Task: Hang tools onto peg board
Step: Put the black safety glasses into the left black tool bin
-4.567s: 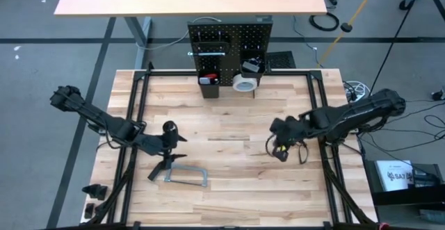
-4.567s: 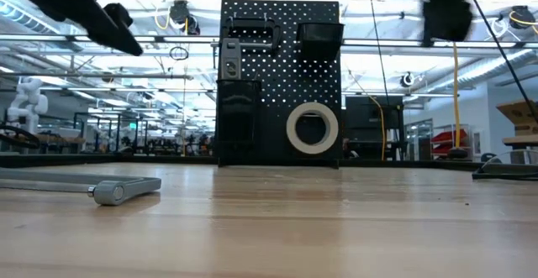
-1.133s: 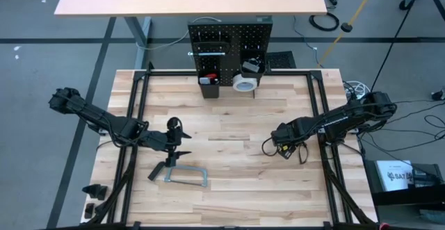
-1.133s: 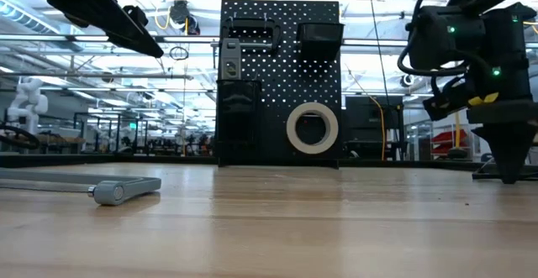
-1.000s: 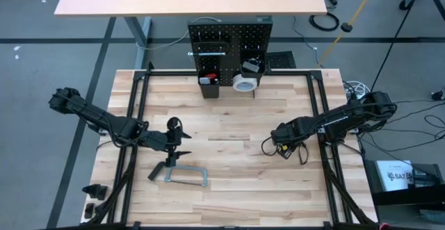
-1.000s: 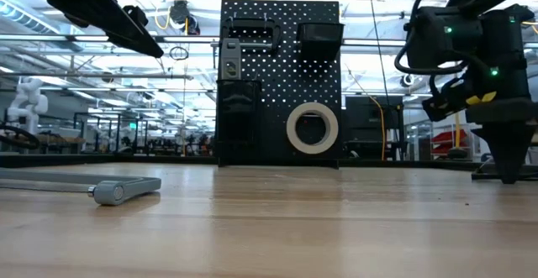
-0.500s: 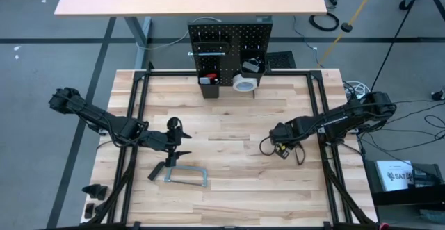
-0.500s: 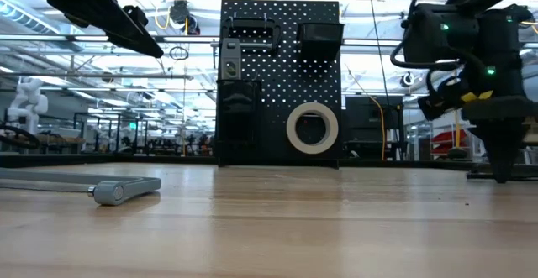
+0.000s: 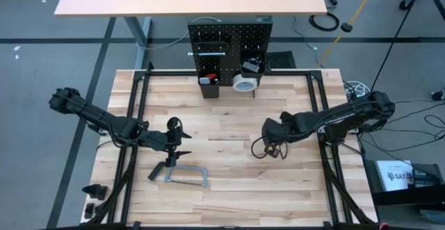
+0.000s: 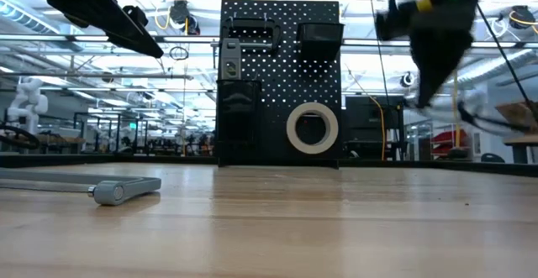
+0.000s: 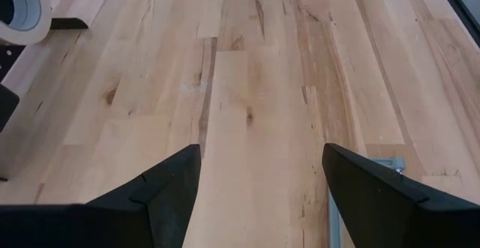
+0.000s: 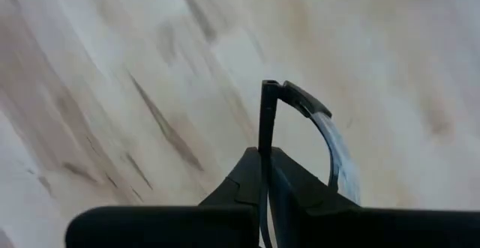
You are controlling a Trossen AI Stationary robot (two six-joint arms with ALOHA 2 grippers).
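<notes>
No readable writing on any tool or the peg board (image 9: 229,42). Right gripper (image 9: 268,143), right of frame centre in the high view, has its fingers (image 12: 259,180) pinched tight on a pair of safety glasses (image 12: 322,139), lifted off the table (image 9: 222,181). Left gripper (image 9: 182,145), centre-left, fingers (image 11: 169,184) spread wide, empty, above the grey hacksaw (image 9: 182,174). White tape roll (image 10: 312,128) at the board's foot.

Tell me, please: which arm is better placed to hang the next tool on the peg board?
Right. The right gripper is shut on a pair of safety glasses; the left gripper hangs open, empty.
</notes>
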